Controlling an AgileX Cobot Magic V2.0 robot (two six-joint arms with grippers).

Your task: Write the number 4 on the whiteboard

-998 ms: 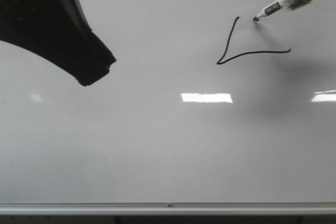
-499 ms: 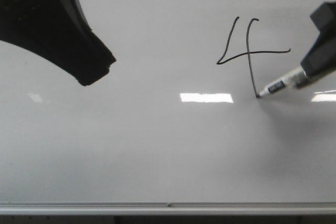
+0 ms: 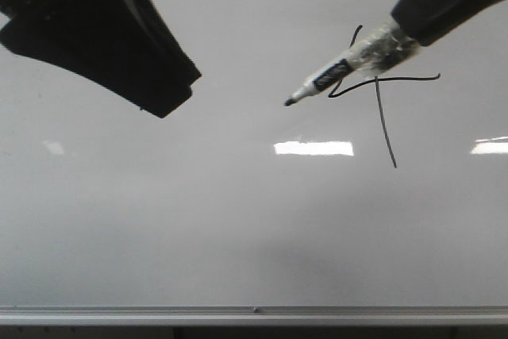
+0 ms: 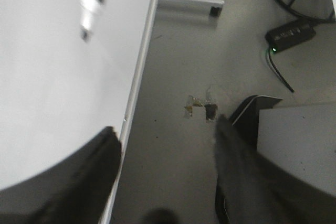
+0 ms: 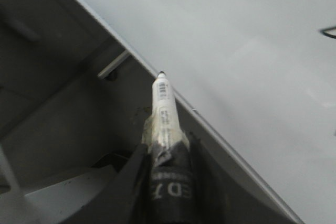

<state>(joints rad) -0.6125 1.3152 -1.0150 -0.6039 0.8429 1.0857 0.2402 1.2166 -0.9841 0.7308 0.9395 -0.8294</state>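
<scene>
We see the number 4 [image 3: 381, 89] on the whiteboard's [image 3: 238, 228] upper right, partly covered by the marker [image 3: 349, 65] our right gripper [image 5: 167, 169] clamps. Our left gripper [image 4: 163, 171] hangs open, empty; a cabled black box [image 4: 291, 32] lies on the floor.

Your whiteboard [image 3: 238, 228] lay bare across its lower half and centre, down to the silver rail [image 3: 254, 313]; nothing stood there to block a pass. Upper left was taken by the left end effector [image 3: 151, 77], its fingers spread apart, hanging over the board. Upper right was crossed by the marker [image 3: 349, 65], clamped in the right end effector [image 5: 167, 153] and slanting over the number 4 [image 3: 381, 93]. Between the two you had an open gap.
</scene>
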